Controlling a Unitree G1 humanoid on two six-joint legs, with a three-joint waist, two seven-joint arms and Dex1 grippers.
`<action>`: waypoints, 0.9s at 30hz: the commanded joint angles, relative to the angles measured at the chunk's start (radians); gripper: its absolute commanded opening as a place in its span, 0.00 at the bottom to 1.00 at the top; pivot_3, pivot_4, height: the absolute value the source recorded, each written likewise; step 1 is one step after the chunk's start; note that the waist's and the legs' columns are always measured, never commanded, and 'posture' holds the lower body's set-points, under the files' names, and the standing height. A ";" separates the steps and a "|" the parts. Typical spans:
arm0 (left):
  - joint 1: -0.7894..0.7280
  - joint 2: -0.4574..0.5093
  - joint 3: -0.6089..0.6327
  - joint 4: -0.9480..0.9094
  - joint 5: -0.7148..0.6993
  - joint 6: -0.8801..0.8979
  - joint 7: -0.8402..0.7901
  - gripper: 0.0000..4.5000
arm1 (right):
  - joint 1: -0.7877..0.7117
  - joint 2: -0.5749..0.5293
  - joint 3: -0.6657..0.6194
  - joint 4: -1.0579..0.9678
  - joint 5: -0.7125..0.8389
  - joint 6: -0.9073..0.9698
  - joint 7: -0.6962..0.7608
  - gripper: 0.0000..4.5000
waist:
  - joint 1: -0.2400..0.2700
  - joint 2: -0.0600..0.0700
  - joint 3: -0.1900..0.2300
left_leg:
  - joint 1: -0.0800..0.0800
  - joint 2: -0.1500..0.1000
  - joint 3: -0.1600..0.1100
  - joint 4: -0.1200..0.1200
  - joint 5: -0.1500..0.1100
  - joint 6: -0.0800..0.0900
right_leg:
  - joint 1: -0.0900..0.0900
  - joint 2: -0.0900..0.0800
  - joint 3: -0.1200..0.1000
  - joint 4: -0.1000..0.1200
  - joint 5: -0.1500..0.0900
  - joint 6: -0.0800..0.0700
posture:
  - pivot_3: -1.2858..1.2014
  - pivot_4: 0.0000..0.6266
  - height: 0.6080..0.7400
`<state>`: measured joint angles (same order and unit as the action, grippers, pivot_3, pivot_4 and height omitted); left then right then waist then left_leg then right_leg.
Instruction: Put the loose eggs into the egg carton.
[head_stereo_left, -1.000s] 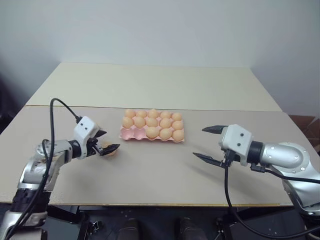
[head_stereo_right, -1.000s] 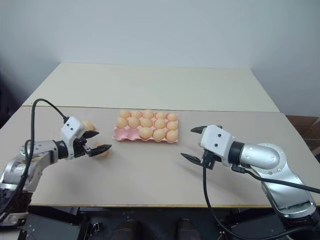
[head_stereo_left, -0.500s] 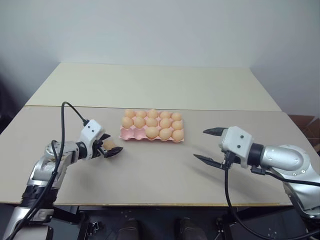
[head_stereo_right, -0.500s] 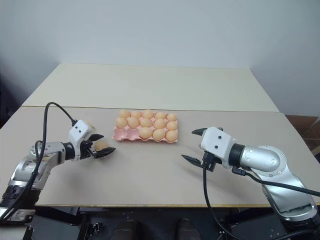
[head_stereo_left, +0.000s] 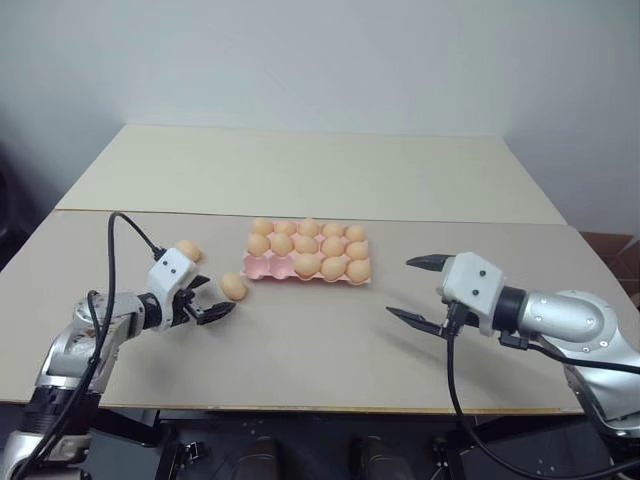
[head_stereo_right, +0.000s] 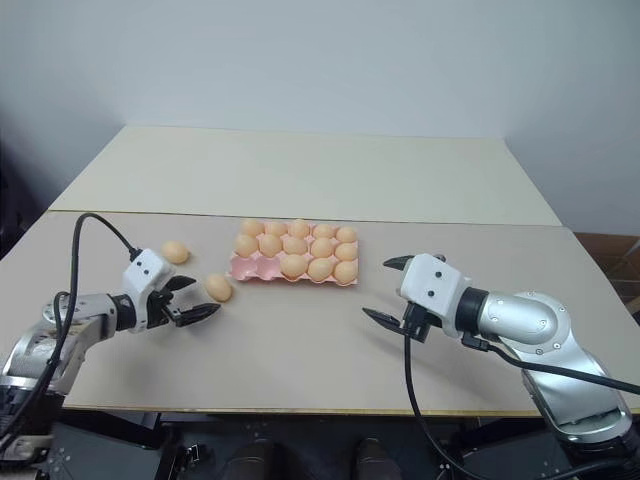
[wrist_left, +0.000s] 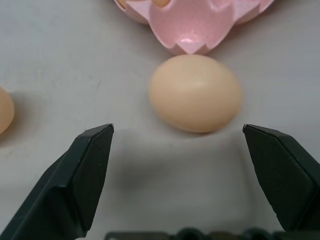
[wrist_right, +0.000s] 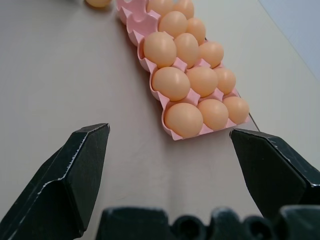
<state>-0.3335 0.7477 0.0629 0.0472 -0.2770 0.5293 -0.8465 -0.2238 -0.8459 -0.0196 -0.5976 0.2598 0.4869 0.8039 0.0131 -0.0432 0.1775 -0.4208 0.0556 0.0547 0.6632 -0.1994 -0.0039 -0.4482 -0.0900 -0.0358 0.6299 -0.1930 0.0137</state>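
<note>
The pink egg carton (head_stereo_left: 262, 266) lies mid-table with eggs in most cups; its two front-left cups are bare. One loose egg (head_stereo_left: 233, 287) rests on the table by the carton's front-left corner, another loose egg (head_stereo_left: 188, 250) farther left. My left gripper (head_stereo_left: 207, 303) is open and low over the table. Its fingers point at the nearer egg (wrist_left: 196, 93), which lies just past the fingertips, untouched. My right gripper (head_stereo_left: 402, 288) hangs open and empty to the right of the carton (wrist_right: 170, 131).
The work surface is a beige table (head_stereo_left: 320, 350) with a second table (head_stereo_left: 300, 165) butted against its far edge. A black cable (head_stereo_left: 125, 232) loops over my left arm. Bare tabletop lies between the two grippers.
My left arm has sunk a little toward the table. The egg that showed between its fingertips now lies just beyond them, and the farther egg is uncovered. The right arm has kept still.
</note>
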 joint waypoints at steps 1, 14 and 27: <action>-0.036 -0.008 0.004 0.020 0.011 -0.044 0.003 1.00 | -0.011 0.001 -0.019 -0.016 -0.007 -0.027 -0.008 1.00 | 0.000 0.000 0.000 | 0.000 0.000 0.000 0.000 0.000 0.000 | 0.000 0.000 0.000 0.000 0.000 0.000 | 0.52 0.24 1.00; -0.104 -0.058 -0.024 0.129 0.038 -0.090 -0.005 0.74 | 0.008 -0.013 -0.046 -0.029 -0.023 -0.015 -0.014 1.00 | -0.001 0.000 0.000 | 0.001 -0.001 0.000 0.000 0.000 0.000 | 0.002 0.000 0.000 0.000 0.000 0.000 | 0.52 0.24 1.00; -0.025 0.023 0.045 0.013 0.009 -0.031 -0.020 0.59 | 0.006 -0.001 -0.026 -0.030 -0.036 -0.019 -0.021 1.00 | -0.005 0.000 0.000 | 0.002 0.000 0.000 0.000 0.000 0.000 | 0.003 0.000 0.000 0.000 0.000 0.000 | 0.52 0.24 1.00</action>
<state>-0.3657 0.7383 0.0553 0.1140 -0.2443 0.4863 -0.8602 -0.2098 -0.8473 -0.0243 -0.5995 0.2264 0.4843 0.7936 0.0077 -0.0433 0.1775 -0.4187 0.0555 0.0543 0.6632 -0.1994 -0.0039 -0.4458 -0.0902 -0.0359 0.6295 -0.1930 0.0140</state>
